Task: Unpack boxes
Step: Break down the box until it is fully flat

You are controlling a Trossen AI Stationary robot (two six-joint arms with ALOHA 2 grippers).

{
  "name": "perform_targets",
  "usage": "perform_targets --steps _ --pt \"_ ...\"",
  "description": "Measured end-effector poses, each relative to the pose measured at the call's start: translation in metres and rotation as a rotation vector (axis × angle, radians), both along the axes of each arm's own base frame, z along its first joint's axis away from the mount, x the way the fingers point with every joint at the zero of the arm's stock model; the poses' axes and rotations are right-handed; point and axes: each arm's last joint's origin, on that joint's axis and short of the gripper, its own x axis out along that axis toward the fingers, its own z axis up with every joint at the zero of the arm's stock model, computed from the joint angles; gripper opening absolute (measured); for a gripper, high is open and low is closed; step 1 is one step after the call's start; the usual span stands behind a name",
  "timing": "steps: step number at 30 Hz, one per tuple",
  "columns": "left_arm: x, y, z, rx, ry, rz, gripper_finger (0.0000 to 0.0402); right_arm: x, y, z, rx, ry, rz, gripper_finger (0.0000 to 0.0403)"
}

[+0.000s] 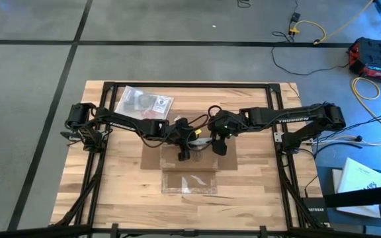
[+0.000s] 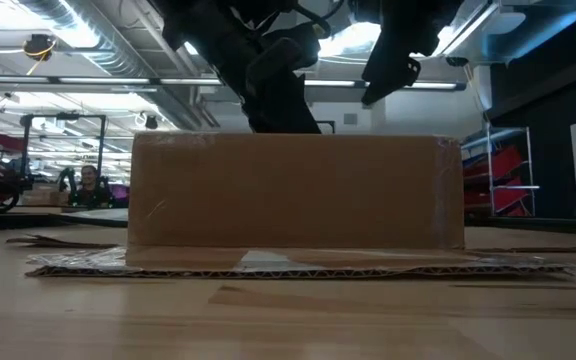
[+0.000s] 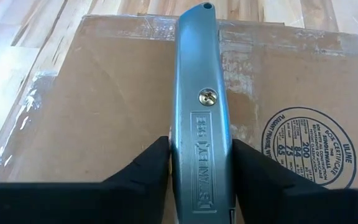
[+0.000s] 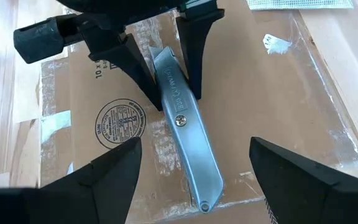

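sitting in the middle of the table [image 1: 256, 192] is the cardboard box [image 1: 188, 158], shallow, brown, its near flap folded out flat toward the table's front edge with shiny tape strips on it. right above the box's top panel the left gripper [image 4: 166, 84] has its fingers [image 3: 138, 171] pinched on the body of a grey utility knife [image 3: 202, 112], one finger on each side, and the knife lies at a low angle over the cardboard near the round printed stamp [image 3: 309, 146]. i can't tell if the knife's end is actually touching the box. the right gripper [image 1: 219, 147] hangs just beside it over the same panel, jaws spread wide with nothing in them. beyond the box, toward the table's back edge, a clear plastic bag [image 1: 144, 102] lies on the wood. my guess at the risk: the grip is on a smooth, narrow metal body, so any push into the tape could twist or slide the knife in the fingers, and with nothing pinning the box down it could just skate forward instead of getting cut.
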Motion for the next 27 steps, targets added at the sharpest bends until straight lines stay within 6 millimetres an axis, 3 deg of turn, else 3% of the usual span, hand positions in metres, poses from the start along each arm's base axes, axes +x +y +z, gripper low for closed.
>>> perform_targets --steps 4,8,15,22,27 --pt "0.0 0.0 0.0 -0.001 0.002 -0.001 0.0125 0.002 -0.001 0.002 0.021 -0.031 -0.03 0.0285" --pt "-0.003 0.0 0.006 0.015 -0.001 -0.004 0.0127 0.002 -0.023 0.005 0.133 -0.058 -0.151 0.0285" --pt "-0.008 -0.002 0.043 0.195 -0.025 -0.001 0.0127 -0.002 -0.049 0.016 0.3 -0.209 -0.1 0.0285" --pt "-0.008 -0.017 0.085 0.398 -0.114 0.006 0.0127 0.0 -0.071 0.015 0.477 -0.292 -0.039 0.0285" --pt "-0.007 -0.028 0.1 0.508 -0.136 -0.02 0.0127 0.003 -0.076 0.021 0.53 -0.359 -0.064 0.0285"
